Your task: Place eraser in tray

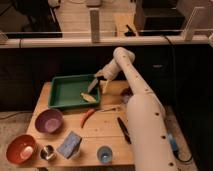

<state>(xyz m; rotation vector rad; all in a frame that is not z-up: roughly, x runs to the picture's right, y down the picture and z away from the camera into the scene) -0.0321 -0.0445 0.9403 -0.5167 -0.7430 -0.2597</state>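
Observation:
The green tray (pixel 65 92) sits at the back left of the wooden table. A small tan oblong piece, the eraser (pixel 88 97), lies inside the tray near its right front corner. My gripper (pixel 98 87) hangs over the tray's right edge, just above and to the right of the eraser. Its fingers are spread and hold nothing. The white arm reaches in from the lower right.
A purple bowl (pixel 49 120), an orange bowl (pixel 20 148), a small metal cup (pixel 47 152), a blue sponge (pixel 70 144) and a blue cup (pixel 104 154) stand along the front. A red pepper-like object (pixel 87 117) and a black marker (pixel 123 130) lie mid-table.

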